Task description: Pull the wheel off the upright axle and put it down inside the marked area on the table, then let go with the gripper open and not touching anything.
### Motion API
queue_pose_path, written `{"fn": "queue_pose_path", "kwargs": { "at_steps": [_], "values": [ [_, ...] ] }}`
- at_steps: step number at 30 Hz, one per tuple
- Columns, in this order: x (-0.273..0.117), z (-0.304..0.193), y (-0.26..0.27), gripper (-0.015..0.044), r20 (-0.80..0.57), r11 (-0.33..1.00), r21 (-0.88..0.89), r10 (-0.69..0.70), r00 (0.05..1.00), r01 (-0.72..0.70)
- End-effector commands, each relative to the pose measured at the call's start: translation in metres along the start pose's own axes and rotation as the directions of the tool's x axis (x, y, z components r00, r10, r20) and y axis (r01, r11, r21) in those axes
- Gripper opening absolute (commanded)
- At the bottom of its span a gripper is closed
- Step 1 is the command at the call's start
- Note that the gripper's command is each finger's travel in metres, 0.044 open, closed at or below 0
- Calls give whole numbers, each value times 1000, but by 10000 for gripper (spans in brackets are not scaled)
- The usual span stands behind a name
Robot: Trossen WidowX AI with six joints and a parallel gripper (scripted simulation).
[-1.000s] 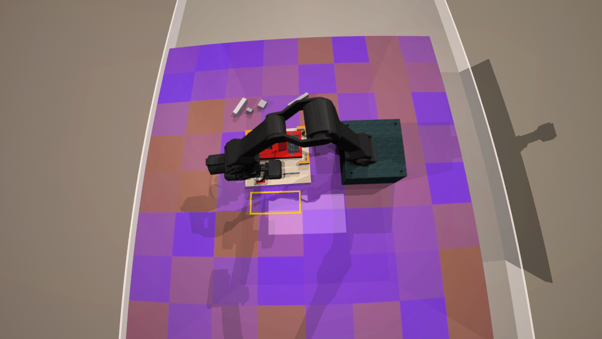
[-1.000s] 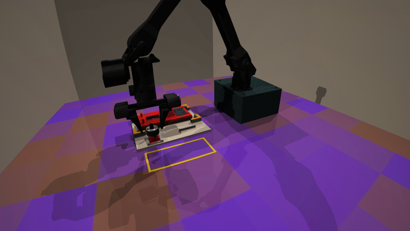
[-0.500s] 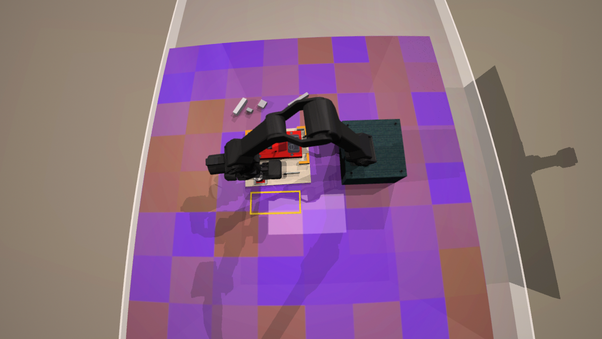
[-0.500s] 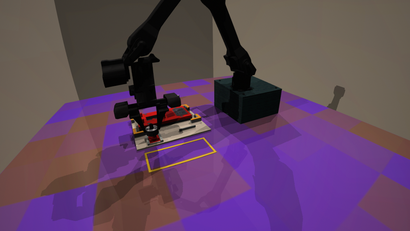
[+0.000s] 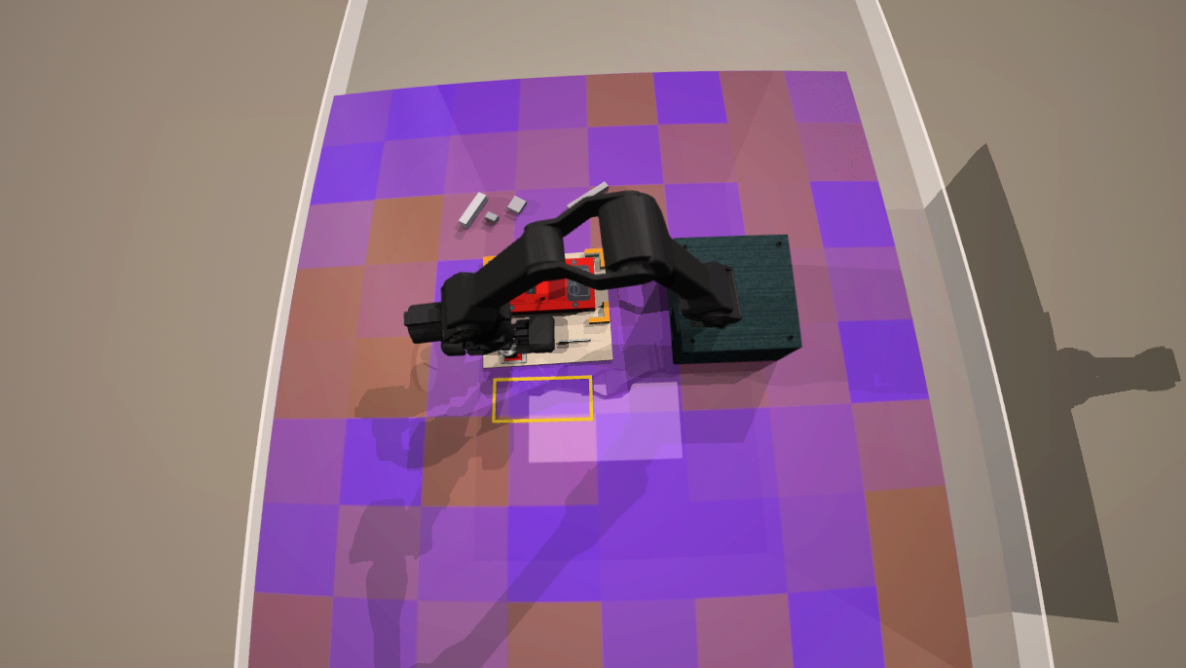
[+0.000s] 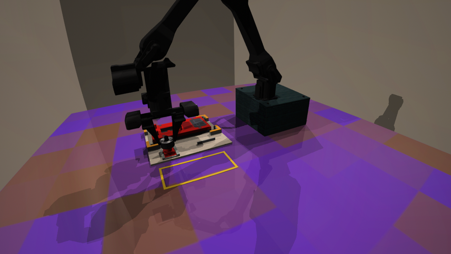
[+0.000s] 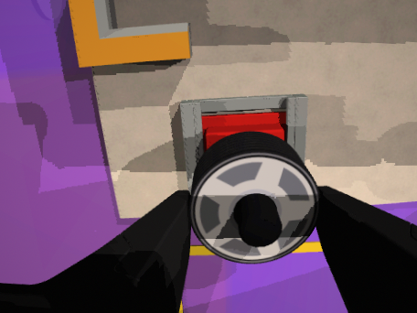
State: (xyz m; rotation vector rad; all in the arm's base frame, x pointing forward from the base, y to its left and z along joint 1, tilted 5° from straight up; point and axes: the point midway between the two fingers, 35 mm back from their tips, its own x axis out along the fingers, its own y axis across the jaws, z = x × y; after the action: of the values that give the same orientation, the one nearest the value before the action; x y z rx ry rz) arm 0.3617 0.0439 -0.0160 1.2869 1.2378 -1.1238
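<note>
The wheel (image 6: 167,145) (image 7: 212,183), a black tyre with a pale spoked face, sits around the upright black axle (image 6: 166,137) (image 7: 259,221). The axle's top sticks up through the hub. A red block (image 6: 169,152) (image 7: 242,124) in a grey holder is below the wheel. My gripper (image 6: 166,142) (image 7: 251,200) is shut on the wheel, one finger against each side of the tyre. In the top view the arm mostly hides it. The marked area, a yellow outline (image 5: 542,421) (image 6: 162,179) (image 7: 197,250), lies on the table in front of the board; no wheel is in it.
The pale board (image 5: 595,348) (image 7: 142,199) carries a red chassis (image 5: 541,295) (image 6: 186,129) between orange corner brackets (image 6: 216,130) (image 7: 137,48), and a thin dark bar (image 6: 206,141). Loose grey pieces (image 5: 472,209) (image 5: 517,204) lie behind. The arm stands on a dark green box (image 5: 755,281) (image 6: 284,116).
</note>
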Motion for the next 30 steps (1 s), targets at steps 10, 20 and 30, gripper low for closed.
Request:
{"fn": "queue_pose_path", "kwargs": {
  "at_steps": [10, 20, 30],
  "values": [
    [-6, 0, 1, 0, 1, 1000, 0, 2, 1000, -2],
    [-9, 0, 1, 0, 1, 1000, 1, 1, 1000, -1],
    [-13, 0, 1, 0, 1, 1000, 1, 1, 1000, -1]
  ]
}}
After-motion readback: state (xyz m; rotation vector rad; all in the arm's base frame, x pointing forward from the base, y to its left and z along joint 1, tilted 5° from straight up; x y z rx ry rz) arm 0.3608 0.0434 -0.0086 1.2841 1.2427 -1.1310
